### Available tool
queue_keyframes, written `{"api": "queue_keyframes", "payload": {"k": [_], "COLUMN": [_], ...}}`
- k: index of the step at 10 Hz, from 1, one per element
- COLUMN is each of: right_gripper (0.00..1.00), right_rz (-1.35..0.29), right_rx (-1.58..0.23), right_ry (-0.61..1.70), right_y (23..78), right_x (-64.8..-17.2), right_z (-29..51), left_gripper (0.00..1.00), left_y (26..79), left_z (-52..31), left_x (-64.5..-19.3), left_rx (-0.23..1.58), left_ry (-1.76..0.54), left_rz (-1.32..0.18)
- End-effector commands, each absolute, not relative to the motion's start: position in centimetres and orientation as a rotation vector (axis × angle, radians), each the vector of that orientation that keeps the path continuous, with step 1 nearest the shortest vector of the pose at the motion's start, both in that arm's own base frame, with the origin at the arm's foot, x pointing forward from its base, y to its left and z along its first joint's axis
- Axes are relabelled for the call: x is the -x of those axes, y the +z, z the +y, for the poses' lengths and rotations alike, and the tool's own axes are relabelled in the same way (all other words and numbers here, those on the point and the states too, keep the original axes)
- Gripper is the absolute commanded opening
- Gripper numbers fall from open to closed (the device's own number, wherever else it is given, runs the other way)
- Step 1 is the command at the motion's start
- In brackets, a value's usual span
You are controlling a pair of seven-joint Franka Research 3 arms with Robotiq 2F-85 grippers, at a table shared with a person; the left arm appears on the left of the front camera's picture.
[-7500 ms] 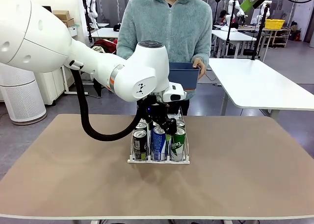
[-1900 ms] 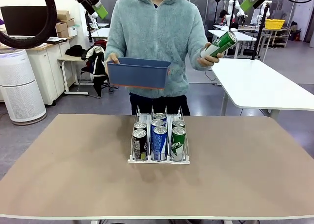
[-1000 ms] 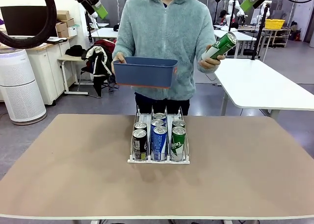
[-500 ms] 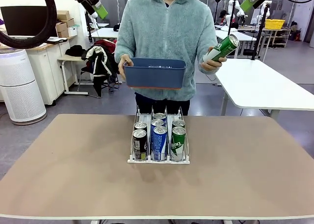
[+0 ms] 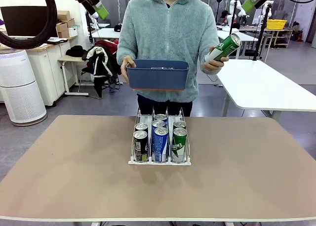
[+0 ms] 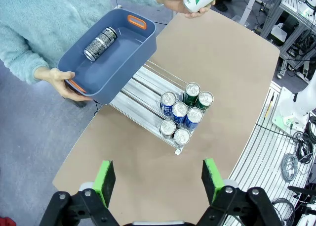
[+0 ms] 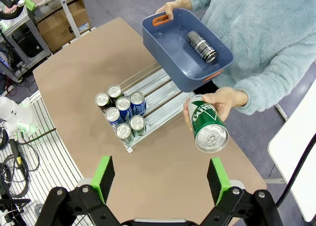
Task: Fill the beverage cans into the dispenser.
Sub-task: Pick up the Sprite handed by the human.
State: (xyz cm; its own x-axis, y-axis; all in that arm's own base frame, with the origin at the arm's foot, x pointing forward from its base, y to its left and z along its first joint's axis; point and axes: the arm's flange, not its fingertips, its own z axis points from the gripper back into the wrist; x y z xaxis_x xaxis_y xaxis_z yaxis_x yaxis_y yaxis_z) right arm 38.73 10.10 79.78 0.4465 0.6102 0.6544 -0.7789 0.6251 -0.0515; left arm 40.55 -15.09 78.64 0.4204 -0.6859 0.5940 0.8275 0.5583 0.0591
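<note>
Left gripper hung high over table w/ fingers spread wide, empty; right gripper same. Seven cans stood in rack at mid-table, 3 in middle lane. Person across table held green can up, plus blue bin w/ black can inside.
</note>
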Motion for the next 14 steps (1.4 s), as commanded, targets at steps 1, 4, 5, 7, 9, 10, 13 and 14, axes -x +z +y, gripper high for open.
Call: {"api": "queue_keyframes", "payload": {"k": [1, 4, 5, 7, 9, 10, 13, 14], "right_gripper": [1.0, 1.0, 1.0, 1.0, 1.0, 1.0, 1.0, 1.0], "right_rz": [-0.689, -0.688, -0.691, -0.721, -0.73, -0.736, -0.7, -0.693], "right_rx": [-0.277, -0.274, -0.297, -0.332, -0.357, -0.377, -0.398, -0.411], "right_ry": [0.881, 0.873, 0.889, 0.852, 0.828, 0.811, 0.816, 0.785], "right_y": [79.6, 79.8, 79.2, 78.0, 76.3, 75.1, 73.6, 73.2], "right_x": [-38.7, -38.7, -39.8, -41.7, -44.2, -44.5, -45.8, -45.8], "right_z": [10.0, 10.1, 9.5, 8.2, 7.1, 7.2, 6.6, 6.8], "left_gripper": [0.94, 0.94, 0.94, 0.94, 0.94, 0.94, 0.94, 0.94], "left_y": [78.4, 78.4, 78.4, 78.4, 78.4, 78.4, 78.4, 78.4], "left_z": [-15.0, -15.0, -15.0, -15.0, -15.0, -15.0, -15.0, -15.0], "left_x": [-40.6, -40.6, -40.6, -40.6, -40.6, -40.6, -40.6, -40.6], "left_rx": [0.265, 0.265, 0.265, 0.265, 0.265, 0.265, 0.265, 0.265], "left_ry": [-0.962, -0.962, -0.962, -0.962, -0.962, -0.962, -0.962, -0.962], "left_rz": [-0.614, -0.614, -0.614, -0.614, -0.614, -0.614, -0.614, -0.614]}}
